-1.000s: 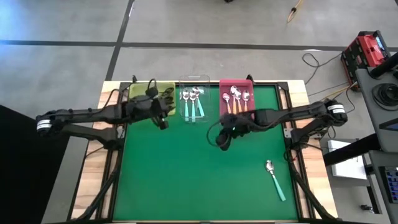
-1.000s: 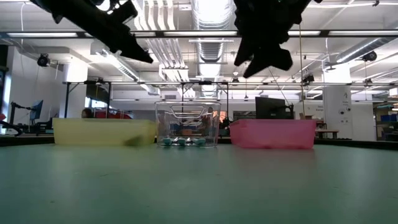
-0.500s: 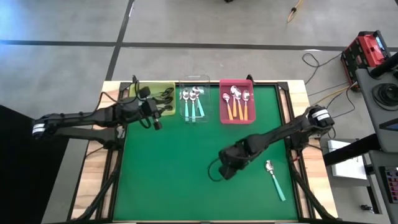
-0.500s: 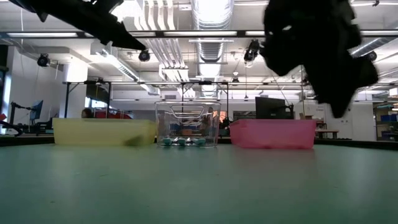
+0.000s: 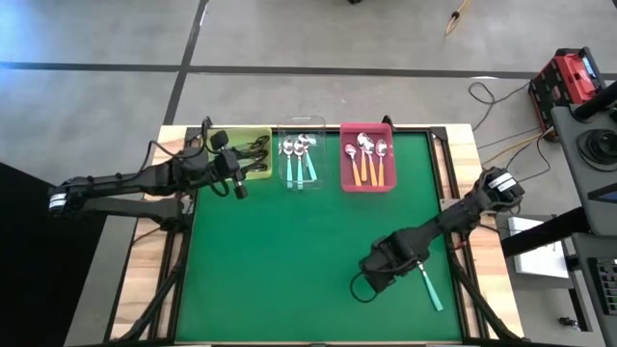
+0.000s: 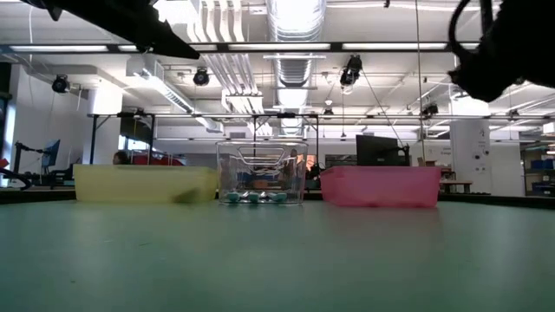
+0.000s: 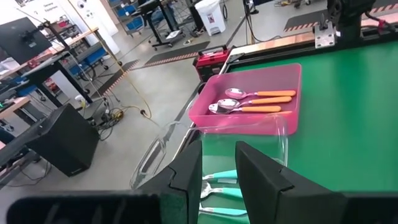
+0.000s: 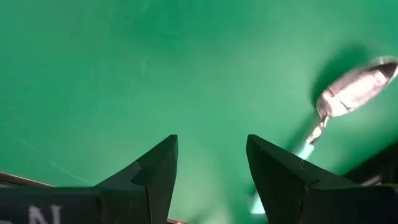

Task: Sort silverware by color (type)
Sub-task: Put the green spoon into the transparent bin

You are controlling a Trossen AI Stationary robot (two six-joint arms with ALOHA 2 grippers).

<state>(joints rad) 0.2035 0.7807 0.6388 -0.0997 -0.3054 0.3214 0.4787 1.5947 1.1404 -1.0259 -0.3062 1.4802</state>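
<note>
One loose spoon with a teal handle point(image 5: 432, 292) lies flat on the green mat near the table's right front; its silver bowl point(image 8: 351, 92) shows in the right wrist view. My right gripper point(image 5: 376, 275) hangs open just left of it, fingers pointing steeply down at bare mat point(image 8: 211, 155), touching nothing. My left gripper point(image 5: 237, 185) hovers open and empty point(image 7: 217, 168) at the far left, just in front of the yellow-green bin point(image 5: 241, 146). Teal-handled spoons lie in the clear bin point(image 5: 301, 159), and orange-handled spoons lie in the pink bin point(image 5: 367, 157).
The three bins stand side by side along the far edge: yellow-green point(image 6: 143, 184), clear point(image 6: 262, 173), pink point(image 6: 379, 186). Dark items lie in the yellow-green one. The wide green mat point(image 5: 289, 260) stretches in front of them. Wooden table rims point(image 5: 169, 154) flank it.
My right gripper has swung from in front of the pink bin toward the table's near right, sinking and tipping from nearly level to steeply downward, ending beside the teal spoon. My left gripper has drawn back a little toward the table's left edge. The spoon has not moved.
</note>
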